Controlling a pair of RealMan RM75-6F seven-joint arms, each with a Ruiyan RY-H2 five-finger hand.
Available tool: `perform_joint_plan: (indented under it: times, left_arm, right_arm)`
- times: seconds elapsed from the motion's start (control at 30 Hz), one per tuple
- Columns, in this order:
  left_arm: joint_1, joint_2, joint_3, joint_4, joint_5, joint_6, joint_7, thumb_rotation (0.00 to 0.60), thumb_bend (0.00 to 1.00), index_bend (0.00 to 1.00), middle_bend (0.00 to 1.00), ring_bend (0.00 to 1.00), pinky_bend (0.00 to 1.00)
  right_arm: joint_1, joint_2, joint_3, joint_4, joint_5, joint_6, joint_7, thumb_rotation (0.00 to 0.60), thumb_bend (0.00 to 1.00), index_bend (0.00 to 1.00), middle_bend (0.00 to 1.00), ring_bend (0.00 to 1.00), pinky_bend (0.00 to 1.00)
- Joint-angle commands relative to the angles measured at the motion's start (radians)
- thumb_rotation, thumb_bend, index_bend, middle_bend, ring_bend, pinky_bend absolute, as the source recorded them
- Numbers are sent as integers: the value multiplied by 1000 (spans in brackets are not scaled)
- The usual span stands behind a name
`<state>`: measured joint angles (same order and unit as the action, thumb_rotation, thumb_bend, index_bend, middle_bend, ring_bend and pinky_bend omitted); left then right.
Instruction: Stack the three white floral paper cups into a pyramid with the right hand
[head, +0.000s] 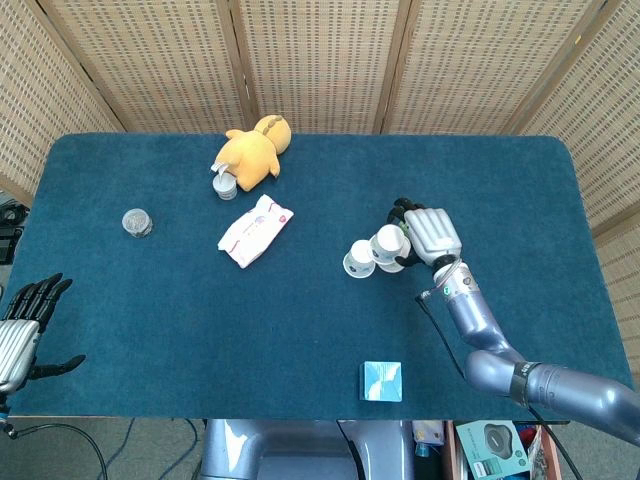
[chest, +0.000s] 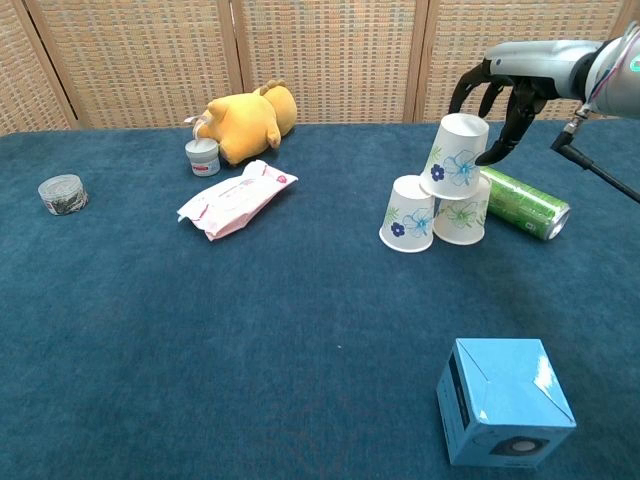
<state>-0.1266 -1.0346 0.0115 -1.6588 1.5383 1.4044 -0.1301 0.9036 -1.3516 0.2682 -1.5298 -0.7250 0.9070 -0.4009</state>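
Three white floral paper cups stand right of the table's middle. Two of them, the left cup (chest: 408, 213) and the right cup (chest: 464, 220), sit upside down side by side. The third cup (chest: 456, 155) (head: 388, 243) rests on top of both, slightly tilted. My right hand (chest: 505, 92) (head: 428, 234) hovers just behind and right of the top cup. Its fingers arch apart over the cup's top, and one fingertip (chest: 494, 152) is close to the cup's side. My left hand (head: 24, 322) hangs open off the table's front left corner.
A green can (chest: 527, 204) lies right behind the cups, under my right hand. A blue box (chest: 503, 400) sits near the front edge. Far left are a yellow plush toy (chest: 245, 120), a small jar (chest: 202, 156), a wipes pack (chest: 237, 200) and a round tin (chest: 62, 193).
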Motion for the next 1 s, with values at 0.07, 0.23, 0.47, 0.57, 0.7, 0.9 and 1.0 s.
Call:
perform_joint_plan:
  times: [0.07, 0.23, 0.47, 0.57, 0.7, 0.9, 1.0]
  left_arm:
    - [0, 0, 1, 0, 1, -1, 1, 600, 94, 0, 0, 0, 0]
    - [0, -1, 2, -1, 3, 0, 1, 600, 94, 0, 0, 0, 0]
    - [3, 4, 3, 0, 7, 7, -10, 600, 94, 0, 0, 0, 0]
    - [8, 6, 4, 2, 13, 16, -19, 600, 94, 0, 0, 0, 0]
    - [16, 2, 9, 5, 30, 37, -16, 600, 93, 0, 0, 0, 0]
    - [16, -17, 14, 20, 36, 32, 4, 600, 94, 0, 0, 0, 0]
    - [14, -23, 12, 25, 38, 32, 7, 600, 94, 0, 0, 0, 0]
  right_arm:
    - [-8, 6, -6, -2, -25, 10, 13, 600, 353, 233, 136, 217, 456]
    - [-20, 26, -12, -21, -43, 22, 19, 600, 354, 232, 136, 211, 456]
    - [-105, 118, -40, -128, -193, 100, 91, 600, 340, 232, 134, 180, 312]
    - [-197, 179, -89, -180, -364, 196, 173, 600, 175, 189, 78, 72, 61]
    - [-382, 222, -211, -146, -658, 442, 324, 600, 0, 64, 0, 0, 0]
    - [-558, 226, -324, -56, -825, 649, 340, 600, 0, 0, 0, 0, 0]
    - [-622, 210, -353, -17, -855, 708, 322, 600, 0, 0, 0, 0, 0]
